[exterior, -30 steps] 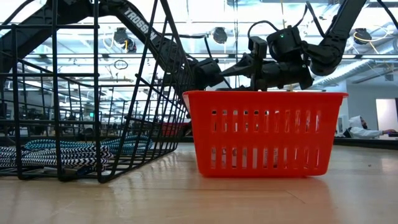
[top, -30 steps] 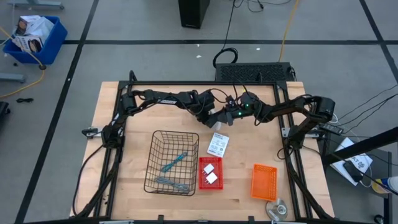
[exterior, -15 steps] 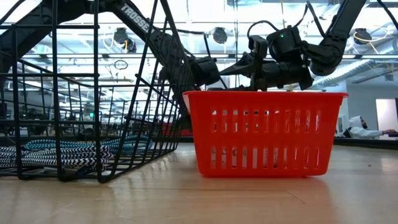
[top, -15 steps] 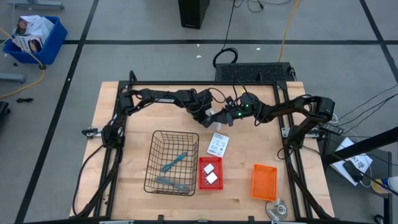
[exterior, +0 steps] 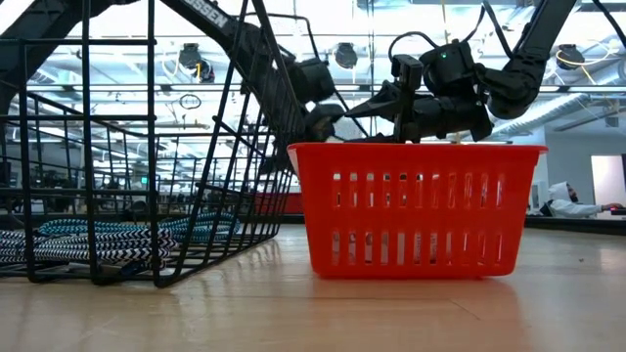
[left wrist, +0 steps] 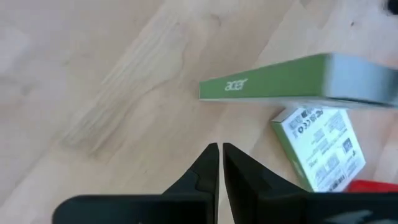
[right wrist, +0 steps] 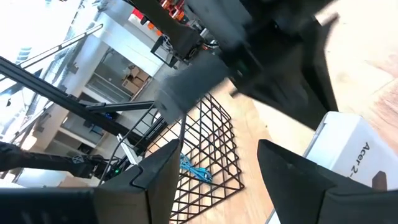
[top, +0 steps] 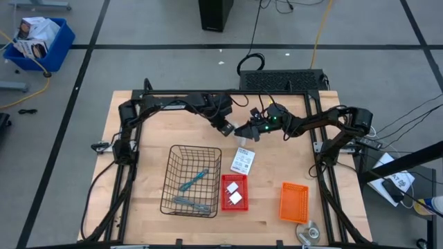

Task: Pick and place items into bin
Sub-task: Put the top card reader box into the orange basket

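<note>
The right gripper hangs over the middle of the table's far half, its two dark fingers spread about halfway and closed on nothing visible. Just toward the near edge from its tips lies the flat white box with green print, resting on the pale wooden tabletop, apart from the gripper and below it. The box's long axis runs roughly from far edge to near edge, tilted slightly, so one short end faces the right gripper. The left gripper sits just beside the right one, its fingers pressed together and empty; both are about equally near, the right perhaps nearer. The black wire basket, already holding bundled teal and grey cords, stands to the box's left.
</note>
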Controlling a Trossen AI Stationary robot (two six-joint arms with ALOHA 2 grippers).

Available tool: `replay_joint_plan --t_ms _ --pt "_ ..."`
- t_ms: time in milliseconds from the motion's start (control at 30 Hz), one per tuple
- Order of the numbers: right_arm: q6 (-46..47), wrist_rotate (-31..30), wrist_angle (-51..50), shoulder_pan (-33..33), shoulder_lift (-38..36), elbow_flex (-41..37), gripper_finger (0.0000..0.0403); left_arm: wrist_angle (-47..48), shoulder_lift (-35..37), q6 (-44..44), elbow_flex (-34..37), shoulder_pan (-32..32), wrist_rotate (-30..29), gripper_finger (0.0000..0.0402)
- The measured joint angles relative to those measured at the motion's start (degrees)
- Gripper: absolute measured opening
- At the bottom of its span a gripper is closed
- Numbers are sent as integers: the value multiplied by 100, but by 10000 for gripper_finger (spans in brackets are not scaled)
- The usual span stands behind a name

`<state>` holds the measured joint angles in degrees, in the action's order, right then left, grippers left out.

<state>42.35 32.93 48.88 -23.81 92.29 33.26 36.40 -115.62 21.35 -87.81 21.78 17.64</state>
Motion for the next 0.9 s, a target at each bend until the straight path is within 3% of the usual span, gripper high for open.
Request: replay_joint_plan --t_ms 267,533,900 --pt "-15 -120 120 0 2 -2 210 310 518 -182 0 44 -236 26" --pt "-10 -131 185 -2 0 -2 210 481 1137 -530 2 55 -1098 26" --pt "-122 -142 214 -7 0 -2 210 -698 1817 -1415 223 -303 -982 26"
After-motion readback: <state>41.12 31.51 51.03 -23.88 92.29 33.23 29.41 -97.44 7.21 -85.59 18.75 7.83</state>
